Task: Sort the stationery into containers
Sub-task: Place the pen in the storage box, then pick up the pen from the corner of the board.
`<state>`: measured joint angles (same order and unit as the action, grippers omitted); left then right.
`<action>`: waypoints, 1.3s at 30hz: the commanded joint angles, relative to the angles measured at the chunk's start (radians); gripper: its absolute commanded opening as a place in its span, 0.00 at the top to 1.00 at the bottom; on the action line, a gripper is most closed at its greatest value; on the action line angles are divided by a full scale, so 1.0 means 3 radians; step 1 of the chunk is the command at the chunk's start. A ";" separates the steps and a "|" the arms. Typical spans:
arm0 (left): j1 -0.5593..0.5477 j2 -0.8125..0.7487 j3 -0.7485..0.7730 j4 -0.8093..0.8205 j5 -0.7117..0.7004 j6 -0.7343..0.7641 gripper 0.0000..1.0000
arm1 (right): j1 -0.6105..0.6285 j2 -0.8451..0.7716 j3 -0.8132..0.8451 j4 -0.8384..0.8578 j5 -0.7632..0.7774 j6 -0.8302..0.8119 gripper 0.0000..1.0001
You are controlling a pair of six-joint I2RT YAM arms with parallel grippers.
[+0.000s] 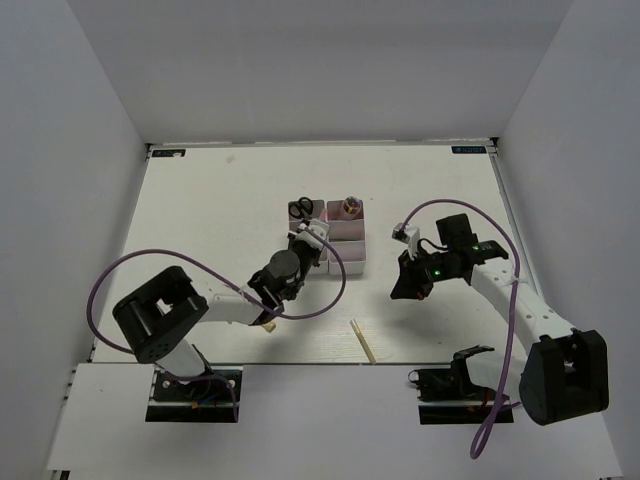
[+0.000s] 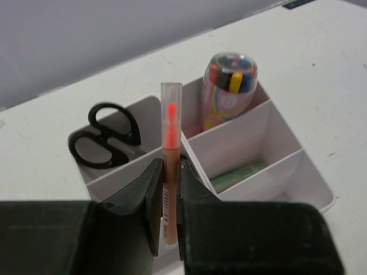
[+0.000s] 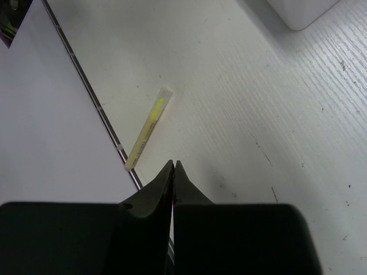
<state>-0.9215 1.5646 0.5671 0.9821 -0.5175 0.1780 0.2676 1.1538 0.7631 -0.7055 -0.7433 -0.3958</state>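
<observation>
The job looked well past halfway. The black-handled scissors point(image 2: 106, 134) stood in the bin at the 11 o'clock corner of the white bins point(image 2: 275, 152). A clear tube of markers point(image 2: 229, 86) stood upright in the 1 o'clock corner. A pale green piece point(image 2: 238, 175) lay in the compartment just nearer on that side.

The left claw point(image 2: 170, 172) was pinching an orange pen point(image 2: 170, 143), held upright over the divider between the two columns. The pen was not yet inside any compartment, and I could not tell which one it was meant for.

The loose items I could see were a small yellowish thing beneath the left arm and a yellow pen point(image 3: 148, 129), which lay flat on the tabletop point(image 3: 241, 114) at about 6 o'clock from the bins, well apart from them. The right claw point(image 3: 173, 166) hung above the tabletop with its fingers pressed together on nothing, the yellow pen toward its 11 o'clock in its own camera.

By my reckoning three things were left: dropping the orange pen in, then fetching the yellow one and the small yellowish thing.
</observation>
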 commanded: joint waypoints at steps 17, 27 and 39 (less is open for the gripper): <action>0.0055 0.0194 -0.0218 0.0265 -0.0182 -0.0332 0.70 | -0.0104 0.0009 0.0049 -0.0067 -0.0207 -0.0051 1.00; 0.0060 0.0047 -0.0341 0.0265 -0.0193 -0.0383 0.54 | -0.0140 0.0025 0.0059 -0.0087 -0.0238 -0.0066 1.00; -0.0252 -0.1488 0.0476 -0.3630 0.0343 -0.1674 1.00 | -0.0120 0.0117 0.0120 -0.0200 -0.0248 -0.0097 1.00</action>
<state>-0.9939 1.1946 0.5850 0.4213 -0.5026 -0.0902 0.2298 1.1809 0.7635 -0.7395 -0.7986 -0.4244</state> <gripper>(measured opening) 0.022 0.044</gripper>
